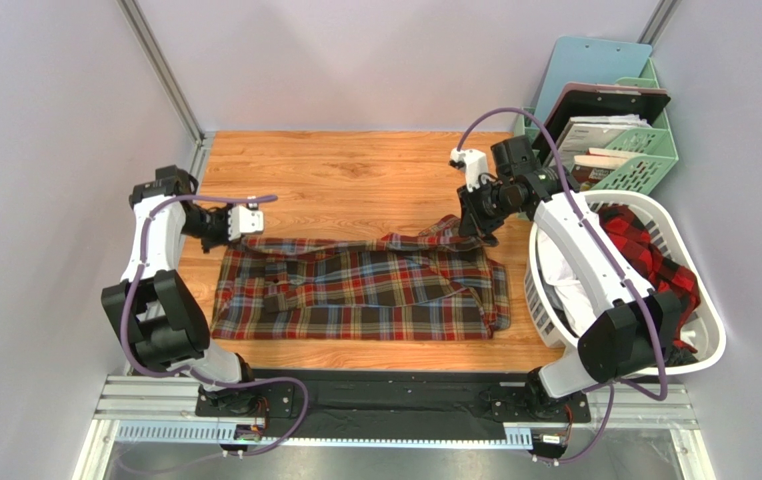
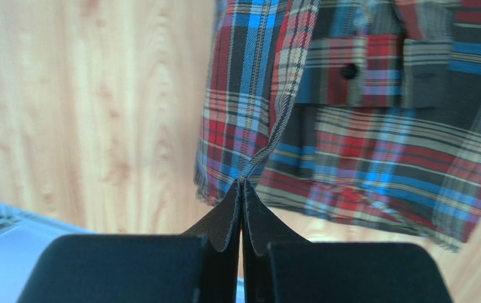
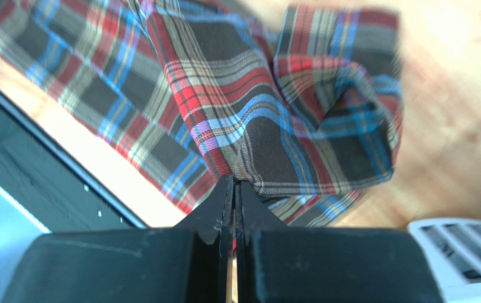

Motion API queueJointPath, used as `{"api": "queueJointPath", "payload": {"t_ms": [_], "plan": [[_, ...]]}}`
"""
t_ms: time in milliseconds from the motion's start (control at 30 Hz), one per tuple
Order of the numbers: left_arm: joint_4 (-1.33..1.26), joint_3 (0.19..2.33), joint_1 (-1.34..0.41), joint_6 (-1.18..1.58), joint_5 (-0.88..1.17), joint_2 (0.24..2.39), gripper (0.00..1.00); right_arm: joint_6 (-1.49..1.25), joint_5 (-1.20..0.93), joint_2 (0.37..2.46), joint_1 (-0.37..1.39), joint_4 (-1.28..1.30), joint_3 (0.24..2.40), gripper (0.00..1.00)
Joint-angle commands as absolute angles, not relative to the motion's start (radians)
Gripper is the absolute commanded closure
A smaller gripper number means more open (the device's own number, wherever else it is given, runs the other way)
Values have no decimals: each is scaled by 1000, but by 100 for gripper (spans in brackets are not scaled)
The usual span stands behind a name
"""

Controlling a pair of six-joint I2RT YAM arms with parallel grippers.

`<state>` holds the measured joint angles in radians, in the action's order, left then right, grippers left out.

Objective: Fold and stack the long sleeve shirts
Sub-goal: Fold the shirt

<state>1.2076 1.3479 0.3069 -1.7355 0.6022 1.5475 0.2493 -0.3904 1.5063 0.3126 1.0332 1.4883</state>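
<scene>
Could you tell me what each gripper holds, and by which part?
The tartan shirt: left gripper pinches a fold at its far-left edge, right gripper a fold at its far-right edge.

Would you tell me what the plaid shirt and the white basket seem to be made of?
The plaid shirt: soft woven cloth, probably flannel, matte; it creases and drapes. The white basket: likely moulded plastic, slightly glossy, with slotted walls.
</scene>
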Motion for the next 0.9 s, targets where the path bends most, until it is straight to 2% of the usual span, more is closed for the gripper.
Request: {"api": "queueJointPath", "payload": {"t_ms": [0,333,533,867], "plan": [[1186,1214,330,-1845,569,1490,100,296,-402,1444,337,1034,1384,100],[979,993,331,-1845,446,1522,100,313,-396,1496,400,977,1200,100],[985,1000,336,-1839,446,1537,100,313,-377,1522,440,959,1140,100],[1111,1172,342,-1793,557,1490,100,331,-348,1448,439,1078,1299,100]]}}
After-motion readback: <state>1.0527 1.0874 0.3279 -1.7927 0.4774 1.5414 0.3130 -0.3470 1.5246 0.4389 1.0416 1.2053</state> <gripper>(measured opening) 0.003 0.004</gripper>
